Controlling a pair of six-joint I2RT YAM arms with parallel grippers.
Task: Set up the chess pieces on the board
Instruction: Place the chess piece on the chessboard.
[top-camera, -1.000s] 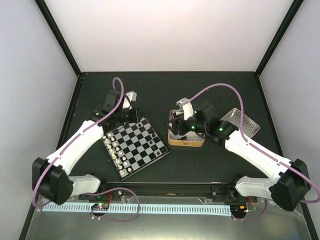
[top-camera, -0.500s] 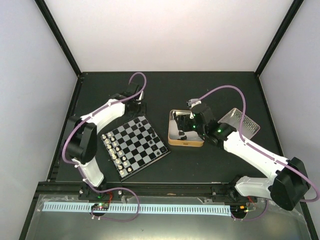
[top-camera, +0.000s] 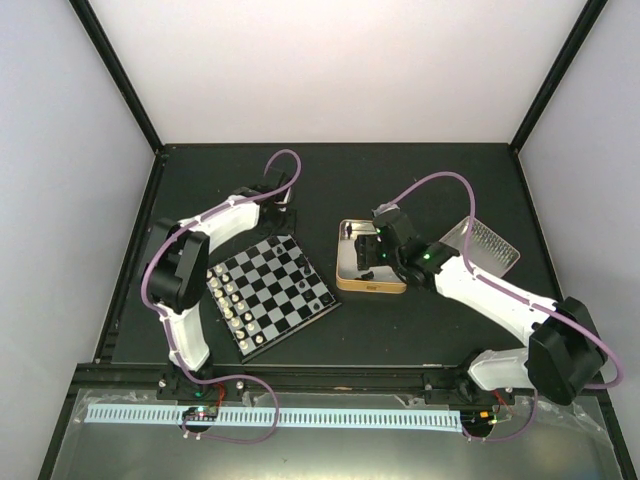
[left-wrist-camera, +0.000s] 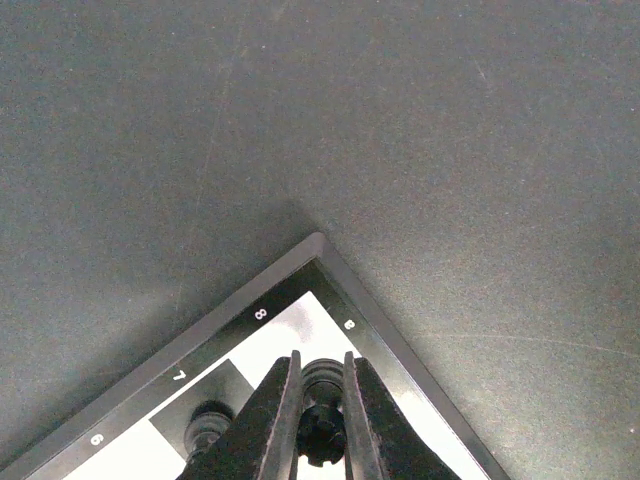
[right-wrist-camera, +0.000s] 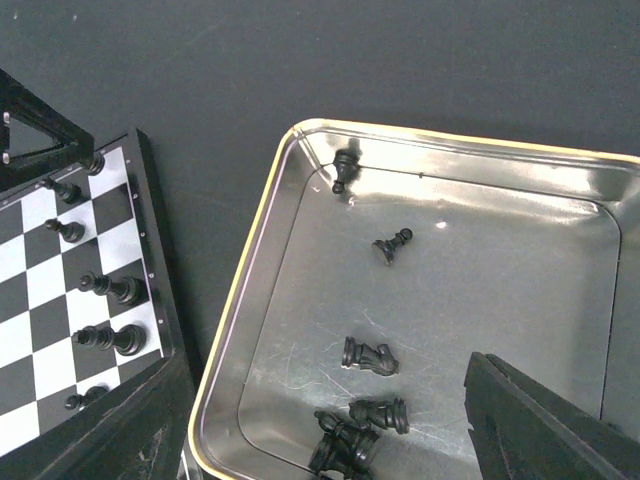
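From the left wrist I get only one corner of the board (left-wrist-camera: 285, 335); the bottom edge cuts off the rest. My left fingers (left-wrist-camera: 268, 420) leave most of the piece (left-wrist-camera: 322, 378) they pinch in view, but I cannot tell its kind. On the right wrist the tin (right-wrist-camera: 500, 280) runs out of frame, and the pieces (right-wrist-camera: 345, 445) heaped near its corner and my right fingers (right-wrist-camera: 540, 425) are clipped too.
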